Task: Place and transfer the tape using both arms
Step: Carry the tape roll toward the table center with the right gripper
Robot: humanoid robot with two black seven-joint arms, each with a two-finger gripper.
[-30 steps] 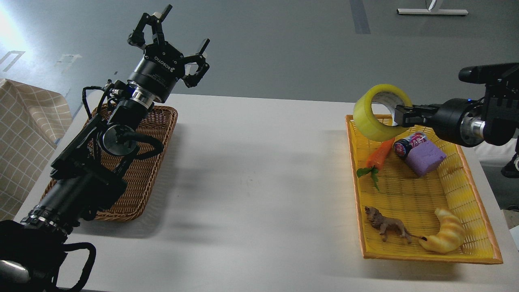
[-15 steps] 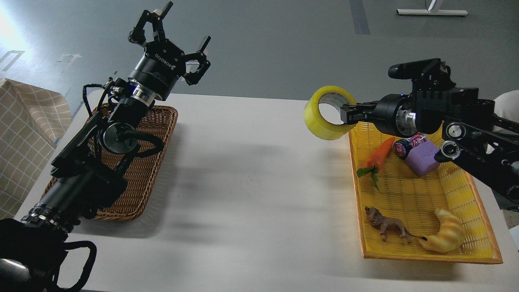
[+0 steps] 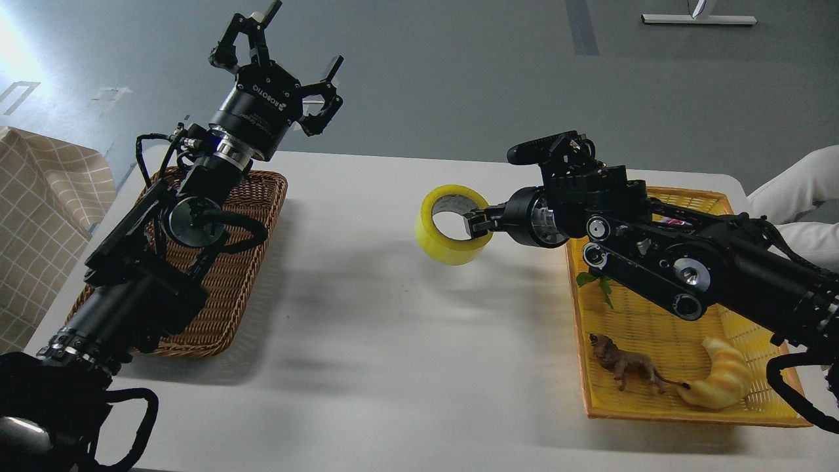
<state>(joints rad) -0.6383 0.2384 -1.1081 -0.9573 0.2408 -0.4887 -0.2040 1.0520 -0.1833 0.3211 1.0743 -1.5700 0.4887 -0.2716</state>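
Observation:
The tape (image 3: 446, 244), a yellow roll with a grey-white core, hangs above the white table (image 3: 393, 367) near its middle, left of the yellow basket. My right gripper (image 3: 477, 221) is shut on the roll's right rim, its arm reaching in from the right over the basket. My left gripper (image 3: 282, 49) is open and empty, held high above the far end of the brown wicker basket (image 3: 226, 288), fingers spread and pointing away.
A yellow basket (image 3: 655, 328) at the right holds a toy lion (image 3: 626, 368), a croissant toy (image 3: 721, 383) and a carrot's green leaves (image 3: 600, 285). A checked cloth (image 3: 33, 216) lies at the left edge.
My right arm has carried the tape leftwards and down, from above the yellow basket's far corner to over the table's middle. The left arm has barely moved.

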